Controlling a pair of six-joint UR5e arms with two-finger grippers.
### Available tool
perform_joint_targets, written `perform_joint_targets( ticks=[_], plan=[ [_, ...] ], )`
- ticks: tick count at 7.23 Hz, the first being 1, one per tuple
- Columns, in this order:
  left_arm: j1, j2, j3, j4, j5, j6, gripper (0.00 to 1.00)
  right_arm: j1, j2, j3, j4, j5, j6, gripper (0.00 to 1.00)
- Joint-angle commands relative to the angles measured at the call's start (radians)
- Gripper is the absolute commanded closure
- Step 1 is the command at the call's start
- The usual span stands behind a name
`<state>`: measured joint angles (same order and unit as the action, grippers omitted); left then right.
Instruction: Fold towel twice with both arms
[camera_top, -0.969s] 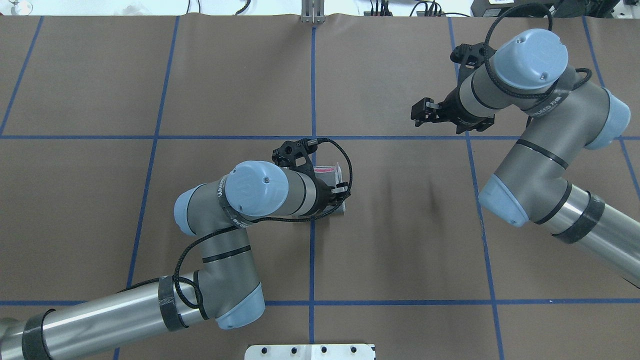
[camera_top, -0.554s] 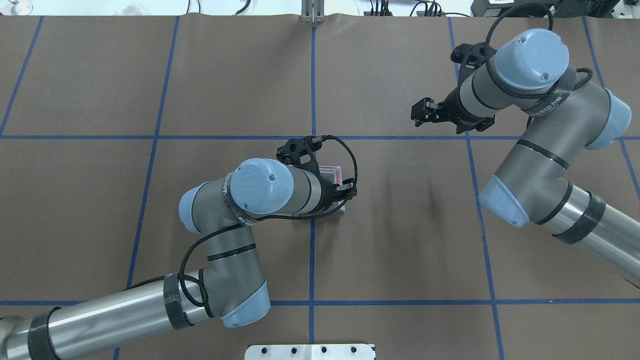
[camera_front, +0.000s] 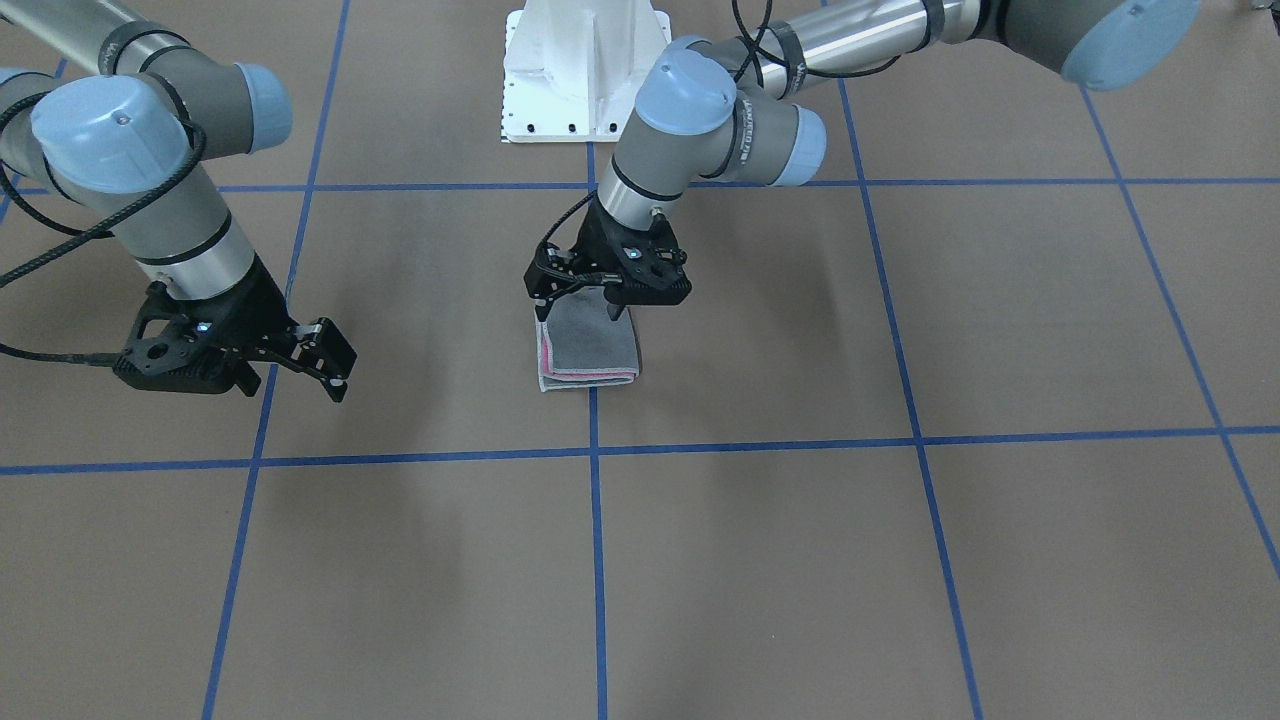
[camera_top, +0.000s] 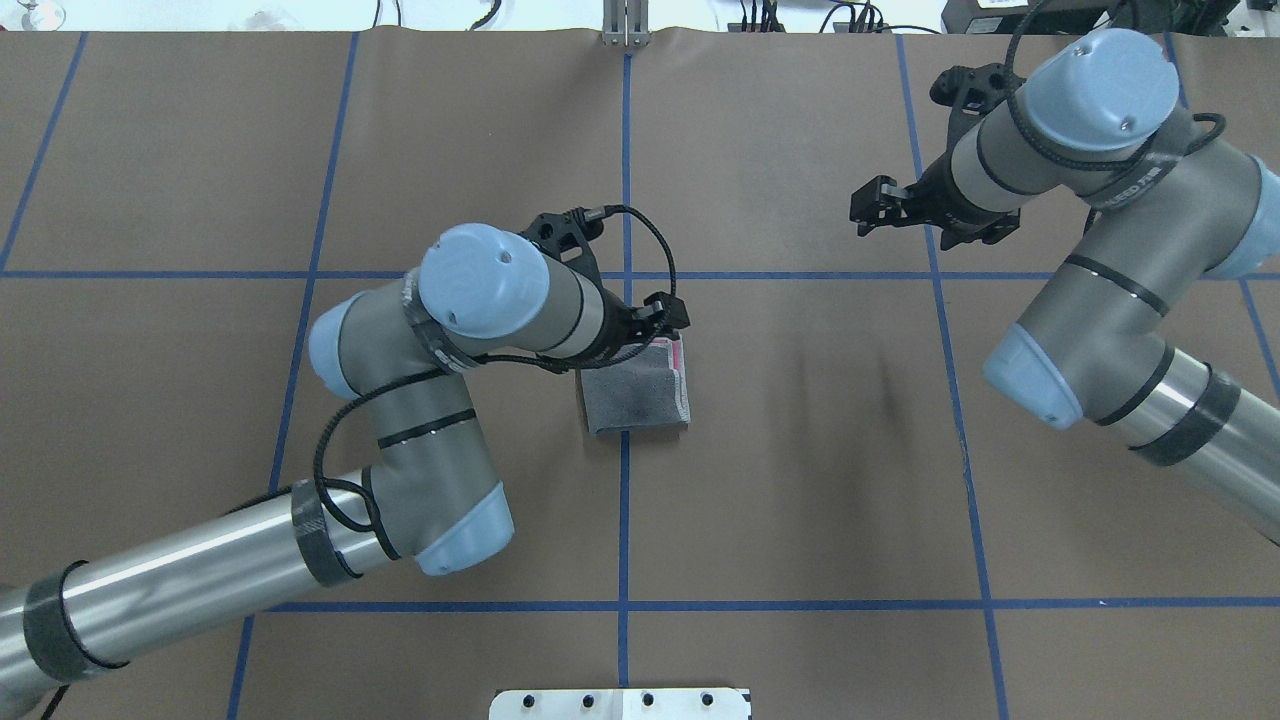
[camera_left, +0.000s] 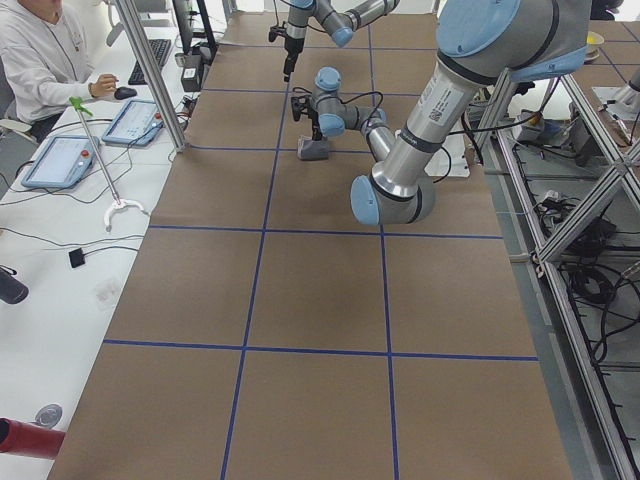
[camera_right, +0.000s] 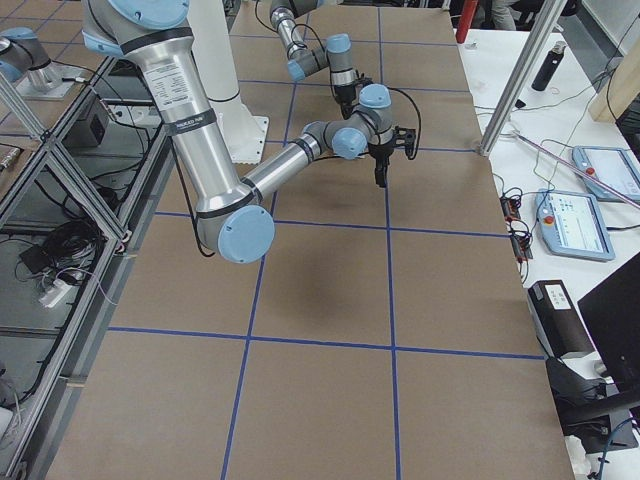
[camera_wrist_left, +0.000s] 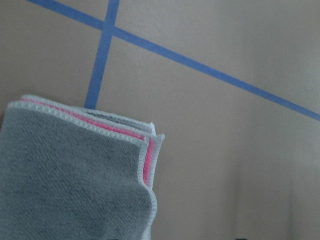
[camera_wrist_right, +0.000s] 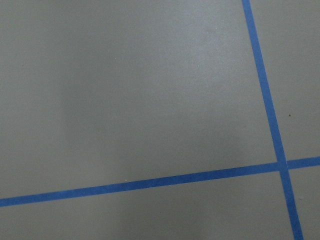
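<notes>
The towel (camera_top: 635, 400) lies folded into a small rectangle on the brown table, dark grey face up, with pink and light grey edges showing along its right side. It also shows in the front view (camera_front: 592, 350) and the left wrist view (camera_wrist_left: 65, 175). My left gripper (camera_top: 668, 318) hangs just above the towel's far edge, open and empty; in the front view (camera_front: 580, 308) its fingers straddle that edge without holding it. My right gripper (camera_top: 866, 216) hovers open and empty far to the right, over bare table (camera_front: 338, 370).
The brown table cover (camera_top: 800, 500) is marked with blue tape grid lines. The white bolted pedestal (camera_front: 580, 70) stands at the robot's edge. In the left side view an operator (camera_left: 45, 60) sits at a side desk with tablets.
My left arm has pulled back from over the towel toward the far side, uncovering the folded towel. My right gripper has shifted slightly right and farther away.
</notes>
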<state>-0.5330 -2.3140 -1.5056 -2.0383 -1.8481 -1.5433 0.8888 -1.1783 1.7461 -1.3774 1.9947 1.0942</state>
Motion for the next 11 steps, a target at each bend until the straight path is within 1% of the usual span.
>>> perform_joint_targets(
  ticks=[1, 2, 3, 4, 5, 6, 7, 8, 9, 10, 11],
  plan=[
    [-0.097, 0.155, -0.168, 0.207, -0.092, 0.273, 0.0, 0.147, -0.093, 0.0, -0.008, 0.084, -0.226, 0.0],
    [-0.14, 0.224, -0.271, 0.371, -0.094, 0.451, 0.0, 0.212, -0.136, -0.005, -0.012, 0.102, -0.334, 0.0],
    [-0.189, 0.281, -0.376, 0.524, -0.094, 0.617, 0.0, 0.272, -0.164, -0.002, -0.056, 0.125, -0.449, 0.0],
    [-0.256, 0.353, -0.445, 0.582, -0.117, 0.747, 0.0, 0.329, -0.214, -0.005, -0.074, 0.14, -0.615, 0.0],
    [-0.337, 0.443, -0.481, 0.581, -0.187, 0.864, 0.0, 0.384, -0.26, -0.01, -0.077, 0.18, -0.745, 0.0],
    [-0.46, 0.528, -0.49, 0.58, -0.269, 1.052, 0.0, 0.431, -0.33, -0.008, -0.075, 0.226, -0.839, 0.0],
    [-0.57, 0.607, -0.487, 0.576, -0.33, 1.223, 0.0, 0.47, -0.395, -0.008, -0.068, 0.245, -0.922, 0.0],
    [-0.685, 0.666, -0.475, 0.575, -0.38, 1.388, 0.0, 0.513, -0.444, -0.008, -0.068, 0.243, -1.004, 0.0],
    [-0.785, 0.698, -0.434, 0.576, -0.443, 1.517, 0.0, 0.556, -0.507, -0.01, -0.071, 0.246, -1.034, 0.0],
    [-0.868, 0.728, -0.389, 0.583, -0.485, 1.64, 0.0, 0.637, -0.544, -0.001, -0.083, 0.269, -1.069, 0.0],
    [-0.924, 0.728, -0.362, 0.592, -0.497, 1.666, 0.0, 0.678, -0.529, 0.007, -0.163, 0.303, -1.073, 0.0]
  ],
)
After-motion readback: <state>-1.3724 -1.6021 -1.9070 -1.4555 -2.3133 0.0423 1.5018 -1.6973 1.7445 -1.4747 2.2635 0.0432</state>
